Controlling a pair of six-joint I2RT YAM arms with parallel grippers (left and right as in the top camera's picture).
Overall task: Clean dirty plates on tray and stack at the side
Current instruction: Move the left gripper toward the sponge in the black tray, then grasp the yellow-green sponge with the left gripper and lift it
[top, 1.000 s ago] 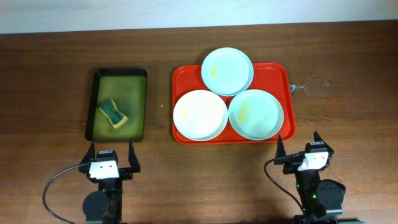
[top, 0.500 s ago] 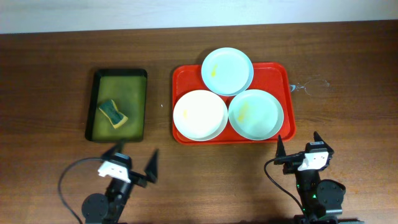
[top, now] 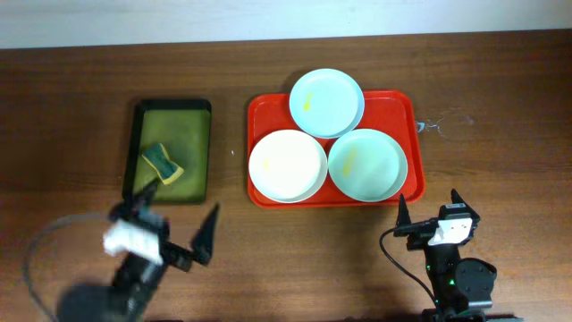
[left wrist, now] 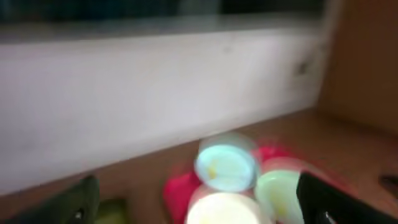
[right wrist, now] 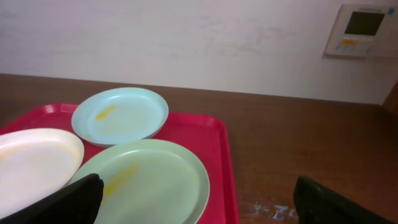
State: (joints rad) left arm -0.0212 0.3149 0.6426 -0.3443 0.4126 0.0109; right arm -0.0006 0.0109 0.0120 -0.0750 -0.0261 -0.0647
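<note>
While the dirty plates (top: 367, 165) lie on the red tray (top: 399, 111) (cream plate (top: 287, 165) front left, one mint plate (top: 357, 170) touching it, the second mint plate (top: 326, 103) lapping over the far rim), the left arm is raised and the right arm sits low at the bench (top: 71, 107) edge. The left fingers (top: 176, 215), blurred, are spread wide near a black tray (top: 131, 152) holding a sponge (top: 162, 163). The right fingers (top: 429, 206) are likewise spread and empty.

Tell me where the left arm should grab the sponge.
Probably across its short width, from straight above. The sponge lies flat and diagonal in the black tray, whose rim blocks a sideways approach; the open left gripper would turn to straddle its long sides.
</note>
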